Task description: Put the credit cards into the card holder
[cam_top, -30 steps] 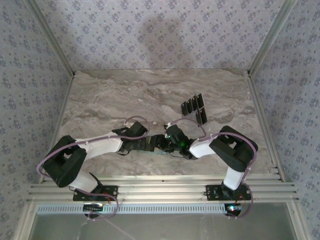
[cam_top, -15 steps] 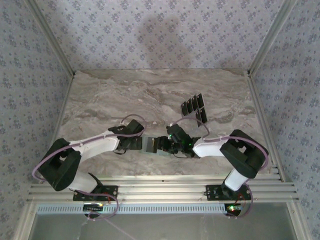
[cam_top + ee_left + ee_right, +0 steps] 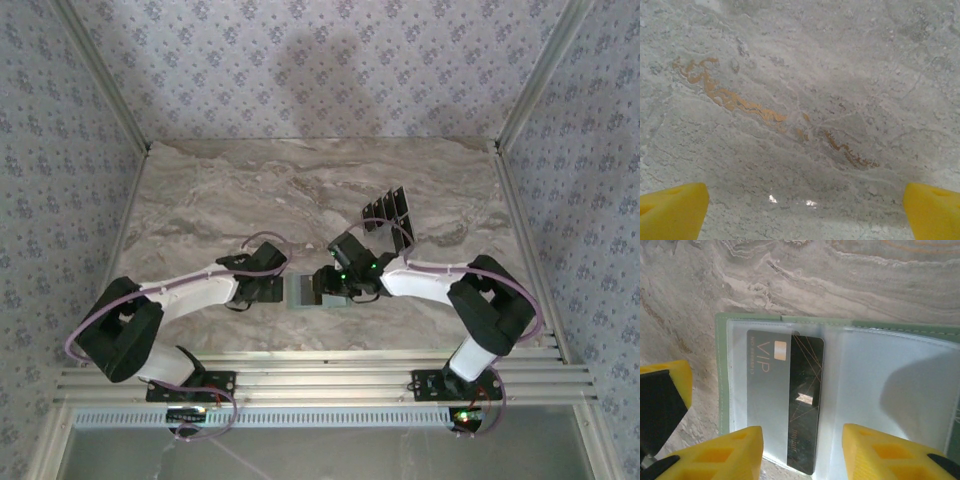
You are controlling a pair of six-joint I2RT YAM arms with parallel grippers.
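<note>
reaching inward, left gripper gapes wide (bare marble beneath), right gripper parted over card holder.

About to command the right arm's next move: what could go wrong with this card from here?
1. The credit card sits only partway in a clear sleeve of the card holder, its near end between the fingers of the right pincer; a skewed push may jam it or buckle the sleeve.
2. The left pincer hangs open over bare table, so apparently nothing pins the holder; it may slide.

card in holder (half out), cards behind
</note>
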